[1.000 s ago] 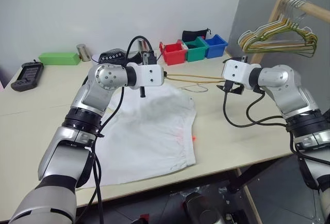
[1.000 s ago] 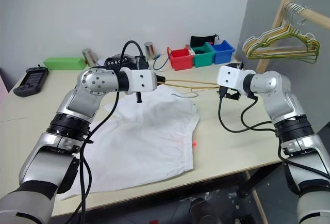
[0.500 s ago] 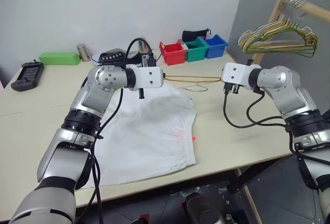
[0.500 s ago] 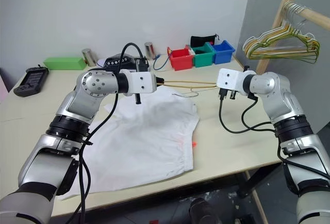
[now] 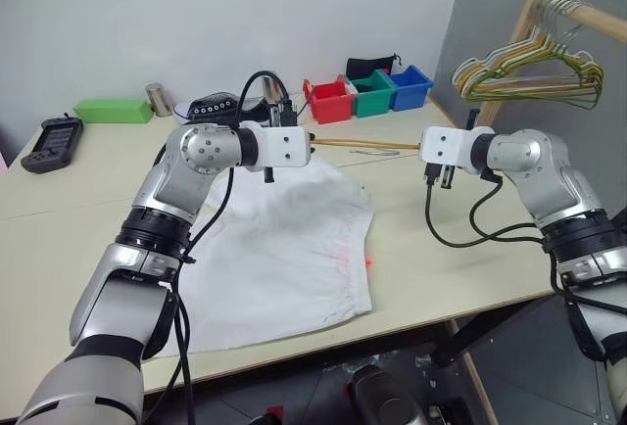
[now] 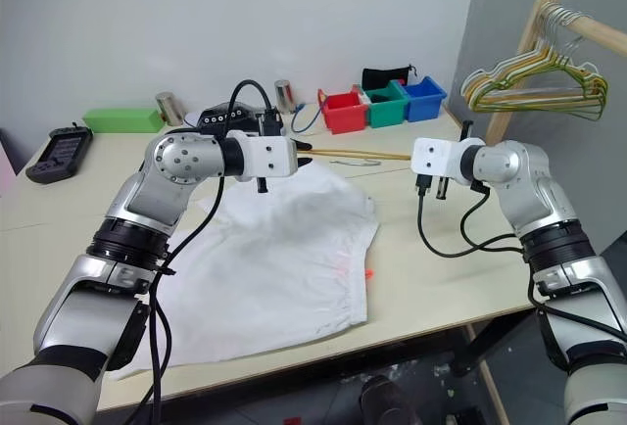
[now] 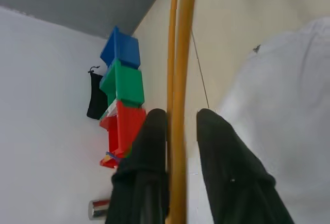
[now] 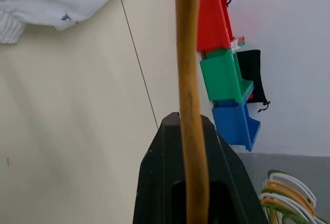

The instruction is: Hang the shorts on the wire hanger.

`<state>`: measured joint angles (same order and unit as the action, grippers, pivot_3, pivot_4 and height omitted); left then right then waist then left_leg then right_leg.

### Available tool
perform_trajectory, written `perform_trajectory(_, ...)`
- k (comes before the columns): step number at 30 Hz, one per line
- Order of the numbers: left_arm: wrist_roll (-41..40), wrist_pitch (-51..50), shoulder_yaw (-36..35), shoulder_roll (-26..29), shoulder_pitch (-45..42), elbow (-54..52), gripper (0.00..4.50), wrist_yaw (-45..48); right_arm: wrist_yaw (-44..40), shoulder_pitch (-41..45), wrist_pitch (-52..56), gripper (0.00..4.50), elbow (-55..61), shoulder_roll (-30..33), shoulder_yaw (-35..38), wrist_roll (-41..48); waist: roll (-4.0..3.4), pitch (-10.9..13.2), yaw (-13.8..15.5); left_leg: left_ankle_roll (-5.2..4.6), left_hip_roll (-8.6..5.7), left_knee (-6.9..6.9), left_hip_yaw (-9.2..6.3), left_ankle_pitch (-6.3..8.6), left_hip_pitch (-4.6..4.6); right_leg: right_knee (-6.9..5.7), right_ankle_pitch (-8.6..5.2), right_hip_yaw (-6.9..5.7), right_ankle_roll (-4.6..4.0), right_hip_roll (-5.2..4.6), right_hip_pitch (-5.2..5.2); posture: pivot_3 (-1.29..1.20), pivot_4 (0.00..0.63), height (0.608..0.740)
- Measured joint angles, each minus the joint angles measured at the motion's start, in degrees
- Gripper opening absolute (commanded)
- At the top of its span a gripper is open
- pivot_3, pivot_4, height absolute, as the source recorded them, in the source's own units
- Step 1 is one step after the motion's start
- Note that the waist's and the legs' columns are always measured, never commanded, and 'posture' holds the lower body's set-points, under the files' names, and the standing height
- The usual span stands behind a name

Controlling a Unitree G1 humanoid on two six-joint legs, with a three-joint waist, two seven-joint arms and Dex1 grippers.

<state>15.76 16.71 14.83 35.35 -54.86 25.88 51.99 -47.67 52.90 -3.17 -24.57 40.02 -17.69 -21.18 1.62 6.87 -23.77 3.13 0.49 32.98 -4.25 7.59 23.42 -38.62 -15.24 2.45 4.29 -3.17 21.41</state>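
- Pale cream desk [image 5: 470, 249] stands before a plain white wall, with a grey wall section at the right.
- Far left on the desk lies a black handheld controller [image 5: 54, 143]; beyond it sit a flat green box [image 5: 113, 110] and a small silvery can [image 5: 158, 99].
- Spread flat on the desk near its front edge lie the large white soft fabric shorts [image 5: 284, 249], with a bit of bright orange drawstring [image 5: 367, 261] poking out at their right edge.
- Above the far edge of the shorts hangs the left tool [image 7: 178, 126]; its two black fingers [image 7: 221, 157] stand slightly spread, with one end of the thin yellow-gold wire hanger [image 5: 367, 146] running between them. One finger lies against the wire, while the other shows a narrow gap.
- That wire hanger spans the air from the left tool to the right one, lifted off the desk and beyond the shorts, not touching them. Its hook is too small to make out.
- Behind the hanger, at the back of the desk, stand three small plastic bins in a row, red [image 5: 329, 100], green [image 5: 372, 92] and blue [image 5: 409, 85], with a black pouch [image 5: 369, 66] behind them.
- Holding the hanger's other end, the right tool [image 8: 193, 146] has its black fingers pressed together on the wire.
- Far right, a wooden rail [image 5: 588, 16] carries a bunch of pale green, yellow and white hangers [image 5: 529, 70], well apart from the desk things.
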Motion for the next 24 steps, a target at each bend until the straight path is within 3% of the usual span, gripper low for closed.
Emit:
perform_trajectory(7,-4.60,2.57,-3.05,-0.27,-0.03,2.07,3.40,-1.43,-0.21,-1.12,0.41,0.00,-2.75,0.02,0.14,0.34,0.00,0.00,0.07,0.00,-0.01,0.01,-0.01,0.00,0.00,0.00,0.00,-0.01,0.00,-0.01,-0.02,-0.29,0.039,0.740)
perform_trajectory(12,-11.10,-2.38,-7.92,-0.64,1.73,-4.15,4.43,-1.83,-5.17,-5.73,6.10,0.00,-4.40,1.06,1.92,4.44,0.00,0.00,0.13,0.00,0.00,0.02,-0.01,0.00,0.00,-0.01,0.00,-0.01,0.00,-0.01,-0.05,-0.29,0.047,0.740)
perform_trajectory(18,-19.47,-16.64,-10.89,-0.92,14.33,-19.08,4.43,-1.39,-13.38,-10.58,17.62,0.00,0.79,3.43,5.55,11.28,0.00,0.00,-0.08,0.00,0.05,0.02,0.01,0.01,-0.18,-0.15,-0.06,0.01,-0.05,0.03,-0.10,-0.28,0.060,0.740)
perform_trajectory(24,-28.34,-36.21,-12.01,-0.18,26.03,-34.80,4.43,-1.21,-22.53,-14.16,38.06,0.00,7.87,6.43,6.84,19.63,0.00,0.01,0.51,0.01,0.04,0.05,-0.02,0.02,-0.20,-0.21,-0.32,0.00,-0.11,0.02,-0.19,-0.29,0.069,0.740)
